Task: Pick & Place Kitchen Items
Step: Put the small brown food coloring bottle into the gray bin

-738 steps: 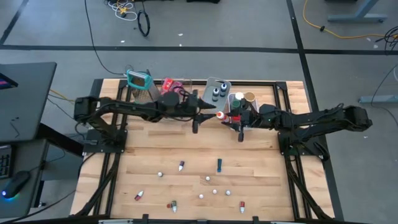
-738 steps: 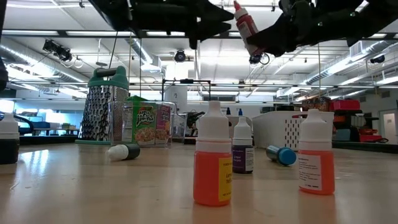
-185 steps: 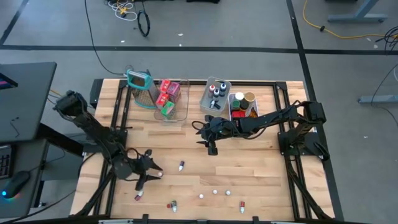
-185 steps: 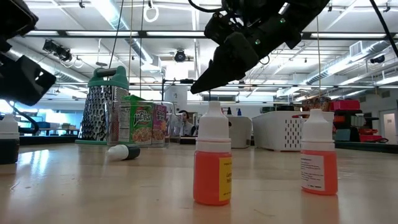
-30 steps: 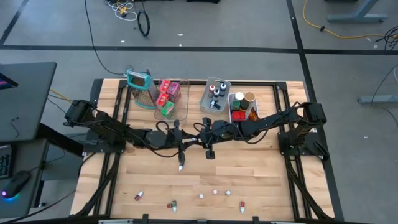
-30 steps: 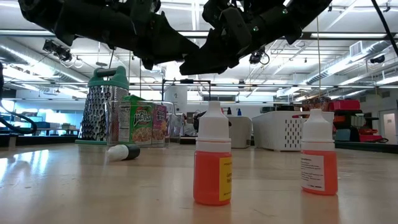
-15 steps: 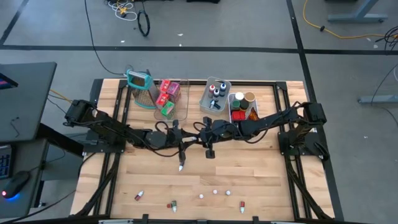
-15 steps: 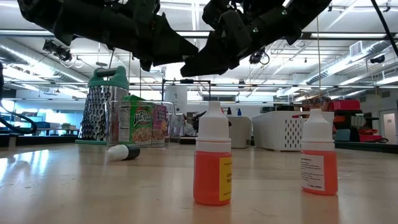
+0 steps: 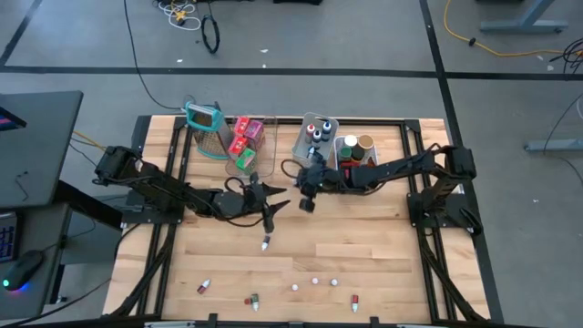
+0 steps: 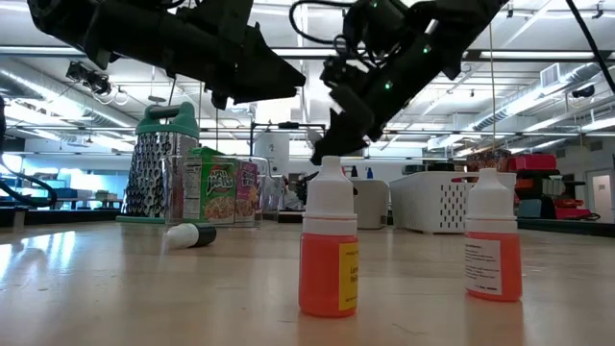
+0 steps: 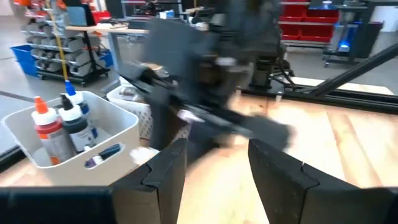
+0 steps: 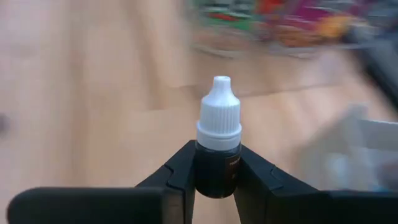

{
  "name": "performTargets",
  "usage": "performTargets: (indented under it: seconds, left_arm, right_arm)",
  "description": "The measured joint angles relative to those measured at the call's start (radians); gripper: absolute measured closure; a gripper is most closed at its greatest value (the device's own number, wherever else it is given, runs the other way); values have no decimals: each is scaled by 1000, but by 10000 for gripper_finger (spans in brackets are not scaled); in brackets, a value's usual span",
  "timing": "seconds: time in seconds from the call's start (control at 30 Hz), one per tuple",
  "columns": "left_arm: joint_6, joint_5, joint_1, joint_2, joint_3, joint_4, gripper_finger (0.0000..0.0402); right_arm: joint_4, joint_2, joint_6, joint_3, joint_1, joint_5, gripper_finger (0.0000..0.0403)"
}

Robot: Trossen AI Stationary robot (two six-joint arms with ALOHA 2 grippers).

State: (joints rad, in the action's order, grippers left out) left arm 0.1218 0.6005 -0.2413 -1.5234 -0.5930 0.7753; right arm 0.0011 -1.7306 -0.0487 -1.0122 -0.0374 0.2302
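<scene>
Right wrist view showed the right end effector point(image 12: 214, 171) clamped on a dark white-capped bottle point(image 12: 218, 140), passed over from the left end effector point(image 9: 270, 211) a second earlier. That one stood empty, fingers apart, mid-surface point(image 9: 383, 237). The bottle had moved toward the grey bin point(image 9: 303, 137); placement appeared next.

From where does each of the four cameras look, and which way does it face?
High: overhead, looking down; both arms, table.
Low: table height, looking level; orange bottle, arms above.
Left wrist: behind open left claw, facing grey bin.
Right wrist: behind right claw gripping dark bottle.
Shared: grater in high and low.
</scene>
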Motion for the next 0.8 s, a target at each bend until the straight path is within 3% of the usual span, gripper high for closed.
performTargets:
  seconds: [0.33, 0.43, 0.63, 0.8]
  left_arm:
    - [103, -45, 0, 0, 0, -1, 219]
    - [108, -62, 0, 0, 0, -3, 219]
    - [108, -130, -1, 0, 0, -28, 219]
    - [118, -190, -10, 0, 0, -46, 219]
  right_arm:
    - [-7, 0, 2, 0, -198, 245, 316]
    - [-29, 0, 1, 0, -277, 205, 316]
    - [-50, -14, -19, 0, -368, -22, 316]
    - [-42, -51, 34, 0, -376, -38, 309]
